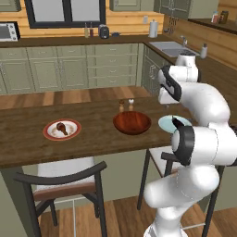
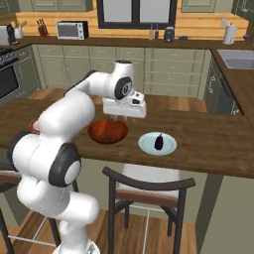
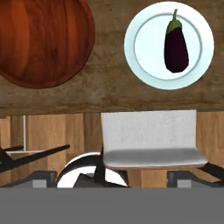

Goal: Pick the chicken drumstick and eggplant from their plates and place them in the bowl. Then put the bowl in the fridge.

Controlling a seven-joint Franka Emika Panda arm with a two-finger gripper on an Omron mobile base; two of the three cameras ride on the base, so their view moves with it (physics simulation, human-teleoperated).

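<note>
In the left base view the drumstick (image 1: 60,128) lies on its red-rimmed plate (image 1: 62,129), left of the empty bowl (image 1: 132,122) on the worktop (image 1: 28,134). In the right base view the eggplant (image 2: 159,142) lies on the blue plate (image 2: 157,144), right of the bowl. The hand view looks down on both from above; jaws wide open, holding nothing. Nothing is done yet.

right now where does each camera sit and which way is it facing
Left base view: behind the arm's left, facing the counter; arm at lower right; drumstick, bowl.
Right base view: behind its right; arm at lower left; same bowl, eggplant.
Hand view: on the hand, looking down at bowl, eggplant and a chair; open gripper fingertips at bottom.
</note>
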